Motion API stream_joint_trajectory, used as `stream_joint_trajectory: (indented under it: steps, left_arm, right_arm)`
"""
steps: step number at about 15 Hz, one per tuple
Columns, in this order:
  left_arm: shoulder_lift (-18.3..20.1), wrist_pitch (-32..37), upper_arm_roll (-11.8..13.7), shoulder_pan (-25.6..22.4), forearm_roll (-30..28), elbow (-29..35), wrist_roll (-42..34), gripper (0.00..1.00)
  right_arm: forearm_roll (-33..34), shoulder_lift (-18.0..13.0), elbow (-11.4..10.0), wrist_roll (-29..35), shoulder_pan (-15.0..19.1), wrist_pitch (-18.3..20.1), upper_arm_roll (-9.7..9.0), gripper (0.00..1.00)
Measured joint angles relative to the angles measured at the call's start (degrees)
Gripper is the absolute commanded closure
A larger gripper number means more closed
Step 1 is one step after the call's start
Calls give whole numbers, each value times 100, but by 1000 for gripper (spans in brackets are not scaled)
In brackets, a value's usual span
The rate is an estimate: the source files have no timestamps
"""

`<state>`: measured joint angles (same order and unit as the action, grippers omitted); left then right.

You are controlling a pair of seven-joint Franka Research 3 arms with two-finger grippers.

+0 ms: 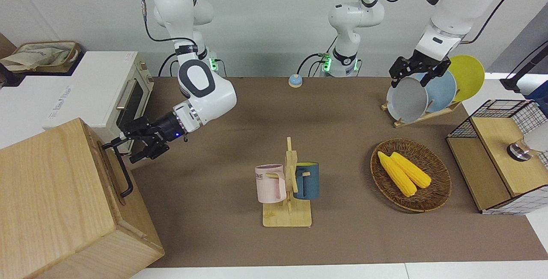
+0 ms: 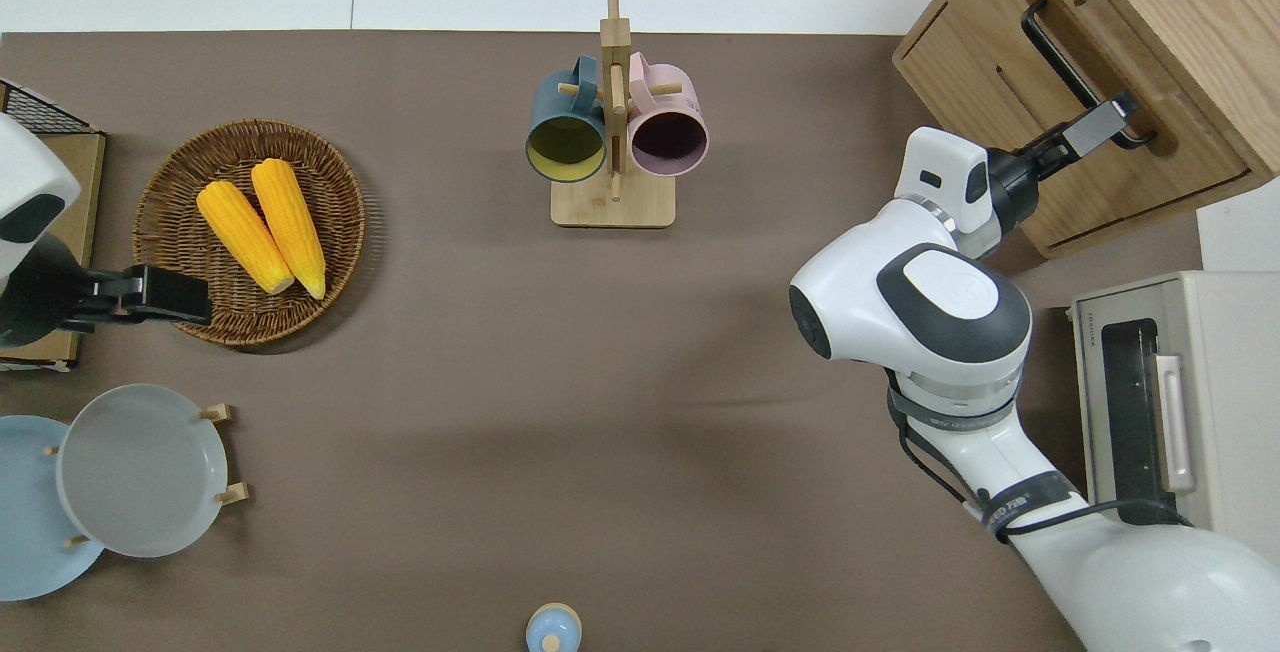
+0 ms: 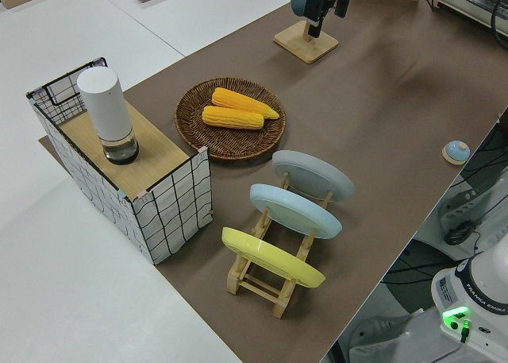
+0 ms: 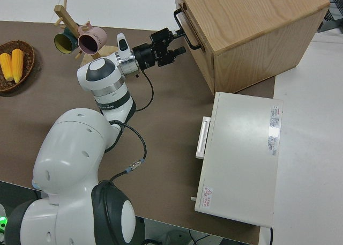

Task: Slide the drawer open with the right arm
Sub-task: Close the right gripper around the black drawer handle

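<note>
both arms: glossy white shells, dark grey joint caps, black cables, black tools; right tool (image 1: 143, 148) shows blue light.

Corn (image 1: 403, 172) in basket (image 1: 432, 200), mug rack (image 1: 287, 217) beside it, toaster oven (image 1: 98, 86) nearer the robots than drawer (image 2: 1040, 122)

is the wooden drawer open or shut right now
Shut: the drawer front sits level with the rest of its box's front, no gap. The right gripper is at its black handle.
</note>
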<state>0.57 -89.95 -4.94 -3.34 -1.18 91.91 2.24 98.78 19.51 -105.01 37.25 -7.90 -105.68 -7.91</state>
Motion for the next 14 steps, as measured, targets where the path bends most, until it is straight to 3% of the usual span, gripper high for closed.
stream_joint_trajectory:
  steps: [5,10,14]
  left_arm:
    - [0,0,0,0,0,0,0,2]
    - [0,0,0,0,0,0,0,5]
    - [0,0,0,0,0,0,0,5]
  right_arm:
    - [238,122,102,-103,-3,-152,-4,42]
    - [250,261,519,-697,-32,-379,-17,59]
    - [250,336,612,-761,-29,-439,84,53]
